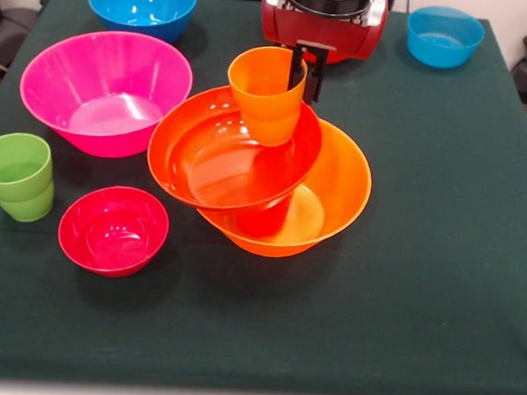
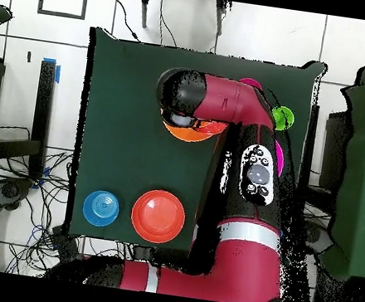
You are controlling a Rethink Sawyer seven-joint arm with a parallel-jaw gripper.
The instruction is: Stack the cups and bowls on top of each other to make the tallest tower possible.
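Observation:
The tower stands mid-table. Its base is the widest orange bowl (image 1: 341, 189), which holds a red-orange cup (image 1: 264, 217). A red-orange bowl (image 1: 226, 154) sits tilted on that cup. The orange cup (image 1: 265, 91) is upright over this bowl's far side; I cannot tell whether it rests there. My gripper (image 1: 306, 74) is shut on the orange cup's rim, one finger inside and one outside. In the overhead view the arm (image 2: 246, 141) and gripper hide most of the tower; only pieces of the orange and red-orange bowls show.
Left of the tower are a pink bowl (image 1: 103, 91), a light green cup (image 1: 16, 176) and a crimson bowl (image 1: 114, 230). Blue bowls stand at the far left (image 1: 141, 2) and far right (image 1: 444, 36). Overhead, another red-orange bowl (image 2: 158, 215) sits beside the small blue bowl (image 2: 101, 207).

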